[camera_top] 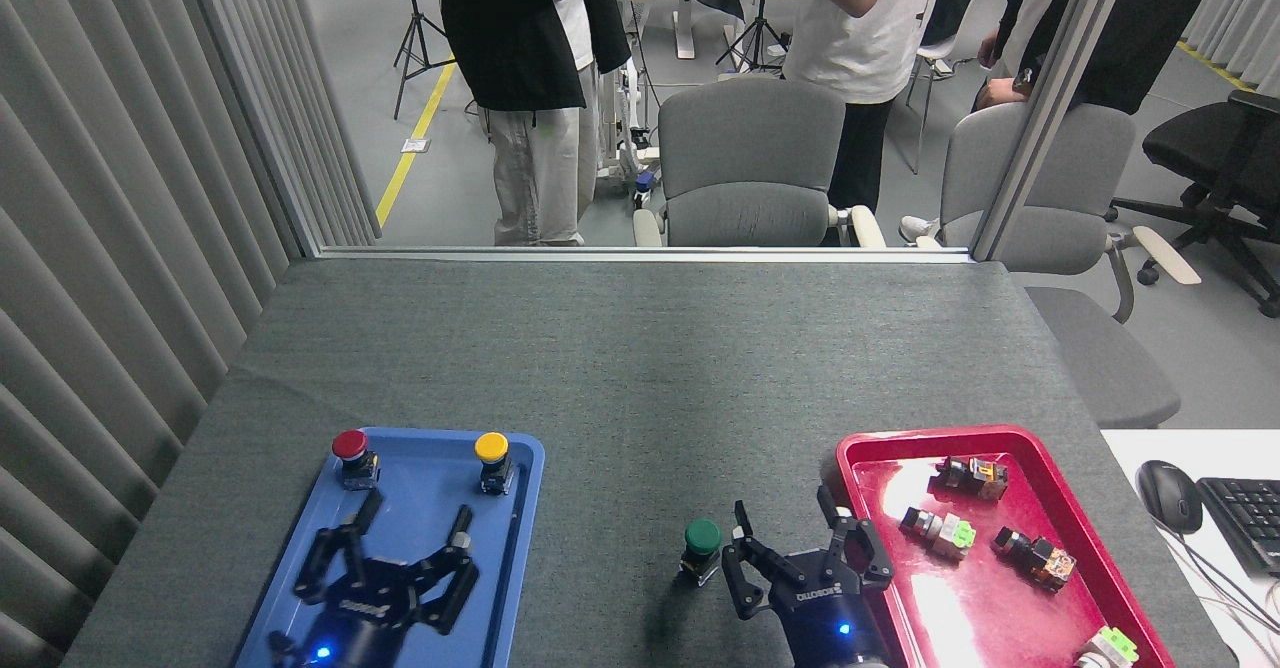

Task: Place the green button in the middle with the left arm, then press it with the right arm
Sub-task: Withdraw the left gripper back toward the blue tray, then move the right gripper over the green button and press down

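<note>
Both arms' wrists and a white-green part (1108, 645) cut off at bottom edge.

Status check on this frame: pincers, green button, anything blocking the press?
Left pincer open over blue tray. Right pincer open beside green button. Button upright on the cloth, untouched. Nothing blocking.

Even overhead lighting, sharp picture

Bright, diffuse light from above; white glare streaks the red tray (905, 483), soft shadows pool on the tabletop (640, 368) under the green button (702, 538), and the wall slats at the left edge splay outward.
</note>
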Controlling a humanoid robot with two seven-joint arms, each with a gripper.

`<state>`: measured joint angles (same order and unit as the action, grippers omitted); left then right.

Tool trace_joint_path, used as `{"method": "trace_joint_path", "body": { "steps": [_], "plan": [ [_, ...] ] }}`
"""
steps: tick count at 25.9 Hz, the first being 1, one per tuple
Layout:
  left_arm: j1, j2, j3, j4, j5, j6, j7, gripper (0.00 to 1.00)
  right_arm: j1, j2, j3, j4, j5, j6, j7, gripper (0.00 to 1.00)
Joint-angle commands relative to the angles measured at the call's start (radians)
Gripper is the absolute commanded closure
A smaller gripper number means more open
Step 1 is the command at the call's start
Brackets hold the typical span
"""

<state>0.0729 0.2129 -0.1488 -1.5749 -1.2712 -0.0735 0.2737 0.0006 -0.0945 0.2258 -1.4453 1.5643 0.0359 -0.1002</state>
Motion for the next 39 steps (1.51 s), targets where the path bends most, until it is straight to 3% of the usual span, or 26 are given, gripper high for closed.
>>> {"method": "trace_joint_path", "body": {
  "steps": [1,4,9,11,19,26,35,37,39],
  "plan": [
    [0.074,0.002,0.147,-0.051,-0.106,-0.043,-0.093,0.01,-0.019,0.018,0.043,0.011,0.002,-0.004,0.004,0.36],
    [0.107,-0.052,0.236,-0.056,-0.108,-0.089,-0.114,0.01,-0.045,0.036,0.084,0.051,0.002,0.001,0.004,0.61],
    [0.140,-0.078,0.278,-0.050,-0.106,-0.095,-0.117,0.01,-0.076,0.053,0.125,0.109,0.002,0.004,0.004,0.81],
    [0.143,-0.078,0.278,-0.045,-0.105,-0.095,-0.116,0.01,-0.082,0.055,0.129,0.125,0.002,0.006,0.004,0.86],
    [0.143,-0.049,0.276,-0.025,-0.096,-0.103,-0.107,0.01,-0.103,0.061,0.129,0.214,0.002,0.009,0.004,0.88],
    [0.145,-0.050,0.276,-0.027,-0.096,-0.103,-0.103,0.00,-0.103,0.058,0.149,0.275,0.000,0.030,0.007,0.85],
    [0.123,-0.049,0.276,0.006,-0.046,-0.101,-0.117,0.00,-0.103,0.050,0.152,0.258,-0.004,0.055,-0.006,0.81],
    [0.123,-0.049,0.276,0.001,-0.045,-0.101,-0.117,0.00,-0.103,0.050,0.149,0.221,-0.007,0.064,-0.041,0.61],
    [0.123,-0.049,0.278,0.000,-0.045,-0.101,-0.107,0.00,-0.103,0.052,0.145,0.194,-0.016,0.090,-0.101,0.32]
  ]
}}
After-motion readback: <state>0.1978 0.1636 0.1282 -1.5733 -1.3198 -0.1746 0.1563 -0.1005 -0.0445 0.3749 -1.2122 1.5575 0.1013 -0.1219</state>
